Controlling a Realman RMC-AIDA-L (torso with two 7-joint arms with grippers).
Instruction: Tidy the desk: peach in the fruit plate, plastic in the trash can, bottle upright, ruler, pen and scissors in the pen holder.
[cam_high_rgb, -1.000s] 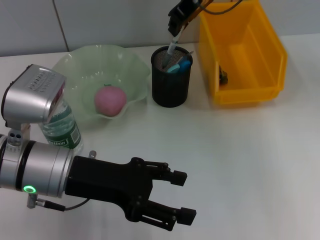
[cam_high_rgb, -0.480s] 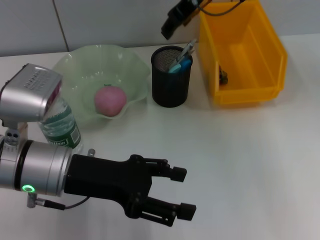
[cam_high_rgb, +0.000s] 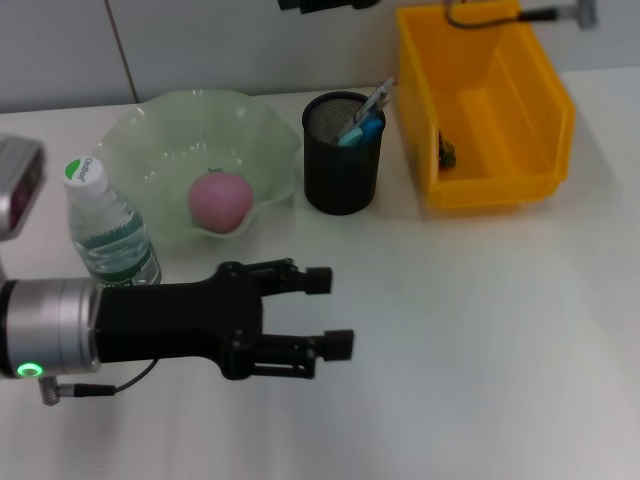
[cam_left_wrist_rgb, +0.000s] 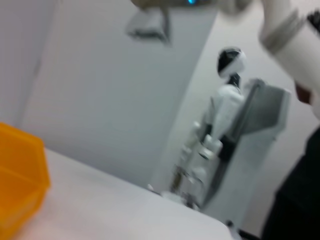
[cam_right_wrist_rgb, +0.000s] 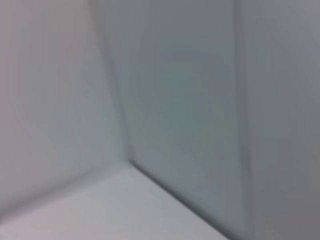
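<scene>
Peach plated, bottle upright, scissors in pen holder; left hand wide, empty; right hand unreadable.

Left gripper low, jaws apart; right gripper high, barely visible.

Silver cylindrical forearm, green status light, thin black cable, black left hand — two-fingered

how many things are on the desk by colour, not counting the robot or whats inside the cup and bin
Green: 2, the fruit plate and the green-labelled bottle
Pink: 1, the peach in the plate
Black: 1, the pen holder
Yellow: 1, the trash can
Total: 5
</scene>
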